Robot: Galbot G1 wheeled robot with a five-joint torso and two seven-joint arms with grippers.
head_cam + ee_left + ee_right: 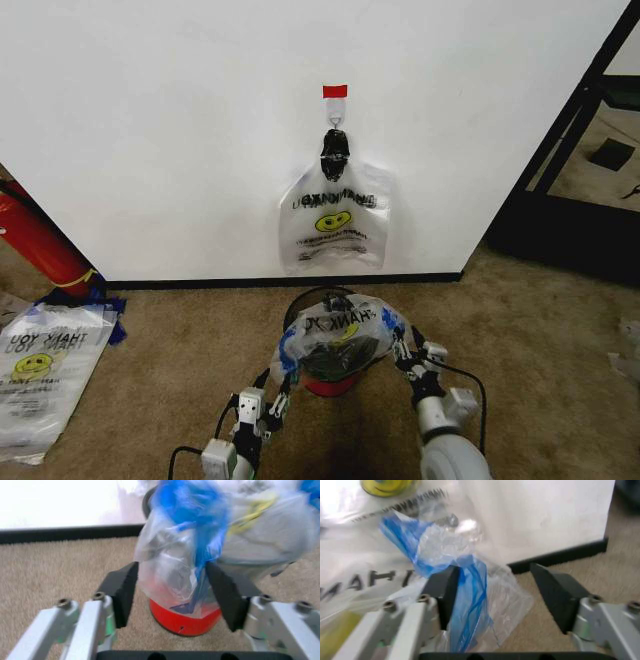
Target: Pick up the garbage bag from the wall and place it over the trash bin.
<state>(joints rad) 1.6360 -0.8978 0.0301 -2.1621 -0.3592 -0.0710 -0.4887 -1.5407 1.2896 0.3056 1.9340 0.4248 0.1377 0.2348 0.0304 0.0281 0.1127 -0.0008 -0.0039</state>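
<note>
bag draped on the bin, both grippers beside it

brown carpet [180,330] runs up to the white wall [160,130] with its black baseboard [200,283]. on the wall a red tape tab [335,91] sits above a black clip [335,155], and a bunch of clear printed bags [335,225] hangs from the clip, long axis vertical. a flat stack of like bags [45,375] lies on the carpet at the robot's far left, near a red cylinder [40,245].

the trash bin [328,384], black mesh with a red base, stands on the carpet in front of the baseboard. the garbage bag [335,335] lies crumpled over its top, print side up and reading mirrored in the head view, stretched sideways across the rim, with blue strips at both ends. whether anything is inside the bin cannot be told.

the left gripper [277,396] is at the bin's left side. in the left wrist view its jaws stand wide apart, with a hanging fold of the bag [175,573] and a blue strip between them; contact with the pads cannot be told.

the right gripper [406,350] is at the bin's right side. its jaws are also wide, with the bag's blue strip [465,592] just beside one pad [442,588].
</note>
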